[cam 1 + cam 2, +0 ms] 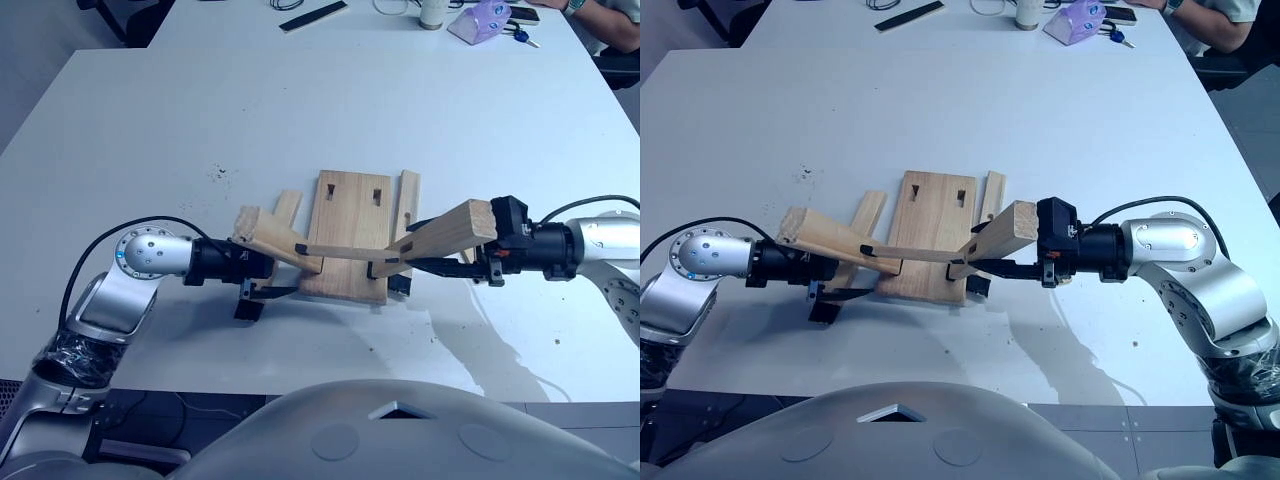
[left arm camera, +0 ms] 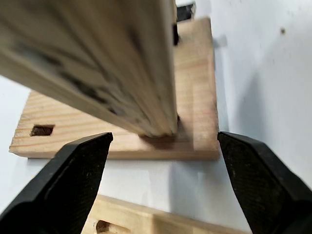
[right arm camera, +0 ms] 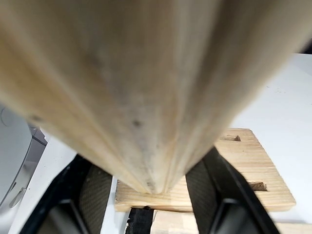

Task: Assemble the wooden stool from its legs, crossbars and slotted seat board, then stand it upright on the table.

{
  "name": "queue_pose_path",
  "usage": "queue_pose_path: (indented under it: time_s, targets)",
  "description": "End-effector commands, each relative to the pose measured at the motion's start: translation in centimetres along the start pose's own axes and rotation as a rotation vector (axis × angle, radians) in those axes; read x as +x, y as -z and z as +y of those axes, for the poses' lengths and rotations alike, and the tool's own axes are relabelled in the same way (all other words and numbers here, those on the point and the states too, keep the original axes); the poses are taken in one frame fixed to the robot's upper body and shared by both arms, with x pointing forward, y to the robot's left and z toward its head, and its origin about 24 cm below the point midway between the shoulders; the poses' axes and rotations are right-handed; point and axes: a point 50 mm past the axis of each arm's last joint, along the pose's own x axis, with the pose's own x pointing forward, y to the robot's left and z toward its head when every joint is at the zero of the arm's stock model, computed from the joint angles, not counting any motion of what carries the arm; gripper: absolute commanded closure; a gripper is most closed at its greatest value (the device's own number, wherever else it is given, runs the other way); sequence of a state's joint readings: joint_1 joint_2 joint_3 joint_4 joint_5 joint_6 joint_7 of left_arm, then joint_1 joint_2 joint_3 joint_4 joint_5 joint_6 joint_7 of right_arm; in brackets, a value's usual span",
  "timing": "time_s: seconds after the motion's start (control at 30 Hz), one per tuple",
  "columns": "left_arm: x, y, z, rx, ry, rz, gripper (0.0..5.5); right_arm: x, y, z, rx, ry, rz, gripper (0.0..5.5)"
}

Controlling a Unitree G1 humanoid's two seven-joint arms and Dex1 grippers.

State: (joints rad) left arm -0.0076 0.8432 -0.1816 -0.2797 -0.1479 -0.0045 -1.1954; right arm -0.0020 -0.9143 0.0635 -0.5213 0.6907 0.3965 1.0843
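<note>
Surface: white table [image 1: 150, 150], black strip [image 1: 313, 16] at far edge | seat board [image 1: 345, 215] flat, mid-table | 2 legs, left leg [image 1: 262, 235] and right leg [image 1: 455, 228], joined by crossbar [image 1: 345, 252], lower ends at board | arms level, reaching inward | left pincer [image 1: 268, 294] spread beneath left leg | right pincer [image 1: 392, 277] gripping right leg

Table [image 1: 200, 120]: plain white, w/ a few dark specks [image 1: 220, 172]. Seat board [image 1: 350, 235]: pale tan wood, fine straight grain, dark slots. Left leg [image 1: 268, 240], right leg [image 1: 452, 232] & crossbar [image 1: 345, 252]: same light wood, grain streaked darker up close. Loose wooden bars [image 1: 406, 195]: same tan. Left gripper [image 2: 165, 139]: matte black. Right gripper [image 3: 148, 187]: black too. Arms [image 1: 150, 255]: silver shells, black wrist sections. Far edge: lilac object [image 1: 480, 20], black strip [image 1: 313, 16].
</note>
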Motion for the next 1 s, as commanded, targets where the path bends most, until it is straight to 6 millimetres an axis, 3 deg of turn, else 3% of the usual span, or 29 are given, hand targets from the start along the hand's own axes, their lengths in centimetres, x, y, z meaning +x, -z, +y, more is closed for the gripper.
queue_pose_path:
  time_s: [0.03, 0.47, 1.0]
  targets:
    - [0.9, -1.5, 0.1, -0.02, -0.016, -0.073, 1.49, 0.9, 4.1, 1.9, 0.202, -0.114, 0.155, 3.46]
    - [0.5, 0.2, 0.9, -0.128, -0.099, -0.028, 1.49, 0.5, 3.5, 2.0, 0.174, -0.093, 0.143, 3.46]
    - [1.3, -1.1, 0.7, -0.088, -0.094, -0.06, 1.49, 2.6, 3.9, 0.9, 0.167, -0.154, 0.199, 3.46]
